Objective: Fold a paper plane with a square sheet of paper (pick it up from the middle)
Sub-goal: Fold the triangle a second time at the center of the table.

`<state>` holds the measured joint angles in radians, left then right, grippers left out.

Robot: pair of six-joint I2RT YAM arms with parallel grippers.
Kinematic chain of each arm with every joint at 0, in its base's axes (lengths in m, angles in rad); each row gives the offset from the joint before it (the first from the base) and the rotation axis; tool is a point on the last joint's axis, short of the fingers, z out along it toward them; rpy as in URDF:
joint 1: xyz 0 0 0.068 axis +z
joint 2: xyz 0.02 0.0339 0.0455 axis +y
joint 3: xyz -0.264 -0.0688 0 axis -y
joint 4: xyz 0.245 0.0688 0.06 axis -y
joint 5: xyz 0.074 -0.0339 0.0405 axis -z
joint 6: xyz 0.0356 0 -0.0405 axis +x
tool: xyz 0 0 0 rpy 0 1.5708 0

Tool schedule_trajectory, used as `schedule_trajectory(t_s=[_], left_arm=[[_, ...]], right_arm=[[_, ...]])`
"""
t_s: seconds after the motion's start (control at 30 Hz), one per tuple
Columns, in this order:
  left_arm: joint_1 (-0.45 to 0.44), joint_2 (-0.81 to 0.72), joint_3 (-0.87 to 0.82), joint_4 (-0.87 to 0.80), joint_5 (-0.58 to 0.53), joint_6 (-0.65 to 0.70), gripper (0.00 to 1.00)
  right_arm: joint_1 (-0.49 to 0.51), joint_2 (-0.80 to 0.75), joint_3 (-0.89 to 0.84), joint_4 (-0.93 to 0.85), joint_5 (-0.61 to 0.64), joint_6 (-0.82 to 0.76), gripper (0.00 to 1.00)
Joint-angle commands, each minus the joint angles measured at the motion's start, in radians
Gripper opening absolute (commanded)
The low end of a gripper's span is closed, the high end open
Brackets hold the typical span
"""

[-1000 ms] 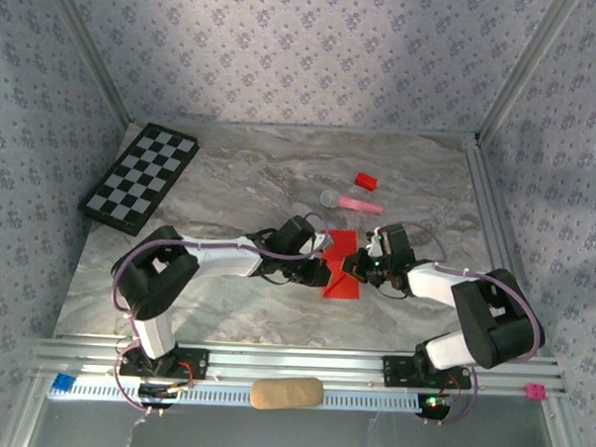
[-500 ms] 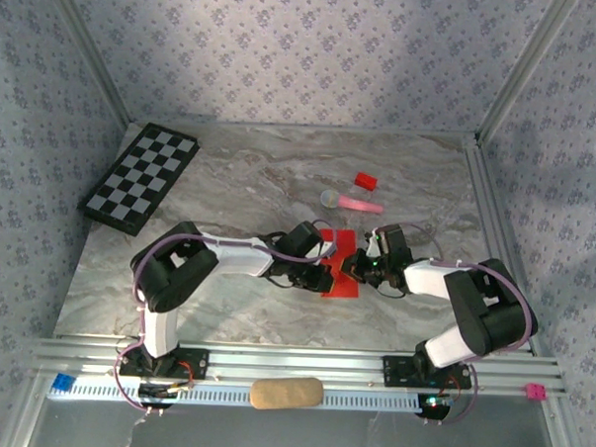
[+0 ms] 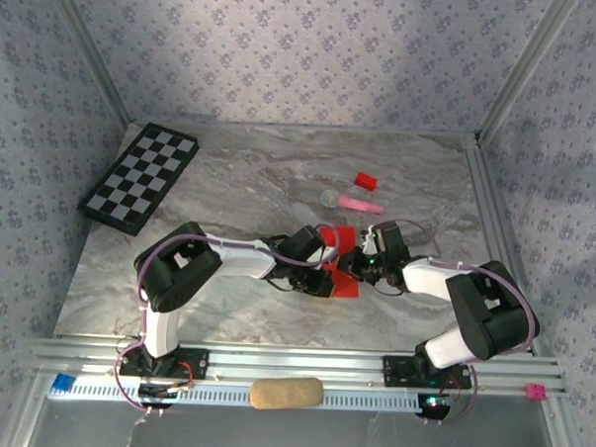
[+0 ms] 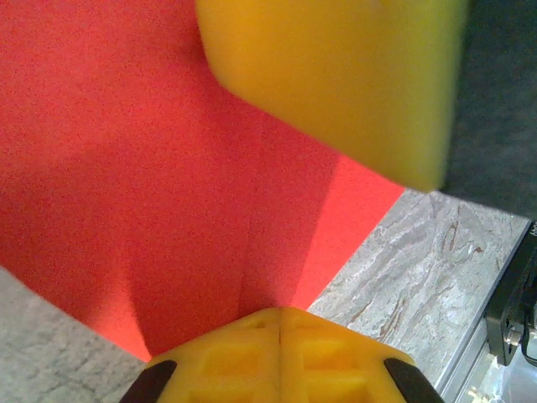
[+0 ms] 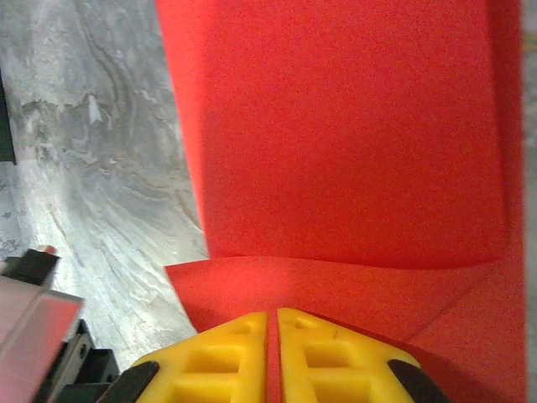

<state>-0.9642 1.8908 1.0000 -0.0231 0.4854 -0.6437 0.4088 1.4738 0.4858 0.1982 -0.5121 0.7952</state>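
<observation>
Closer together now, left claw (image 4: 279, 323) is shut and right claw (image 5: 273, 326) slightly open at the red paper (image 5: 352, 126).

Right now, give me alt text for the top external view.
The left gripper and right gripper meet mid-scene, the left shut, the right slightly open, at a partly folded red paper. Beyond it lie a pink stick and a red block; a checkerboard sits far left.

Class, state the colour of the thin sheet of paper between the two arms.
The thin sheet of paper is plain bright red, shown best in the right wrist view.
</observation>
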Motion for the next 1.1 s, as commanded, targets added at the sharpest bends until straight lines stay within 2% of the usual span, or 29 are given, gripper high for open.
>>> schedule_trajectory(t_s=[0.0, 0.1, 0.23, 0.4, 0.57, 1.07], left_arm=[[-0.007, 0.012, -0.005, -0.020, -0.006, 0.022, 0.07], [-0.007, 0.002, -0.010, -0.001, -0.004, 0.016, 0.07], [-0.007, -0.038, -0.006, 0.007, -0.007, 0.010, 0.07], [0.006, -0.154, -0.057, 0.081, -0.082, -0.040, 0.12], [0.030, -0.110, -0.008, 0.065, 0.000, -0.070, 0.11], [0.034, -0.002, -0.071, 0.029, 0.025, -0.068, 0.08]], right_arm=[[0.004, -0.001, 0.027, -0.035, 0.023, -0.009, 0.12], [-0.005, 0.037, 0.017, -0.033, 0.048, -0.013, 0.11], [-0.018, 0.088, 0.002, -0.058, 0.075, -0.007, 0.04], [-0.019, 0.095, -0.024, -0.042, 0.083, -0.004, 0.02], [-0.019, 0.090, -0.024, -0.041, 0.079, -0.005, 0.02], [-0.023, 0.080, -0.024, -0.055, 0.081, -0.011, 0.02]])
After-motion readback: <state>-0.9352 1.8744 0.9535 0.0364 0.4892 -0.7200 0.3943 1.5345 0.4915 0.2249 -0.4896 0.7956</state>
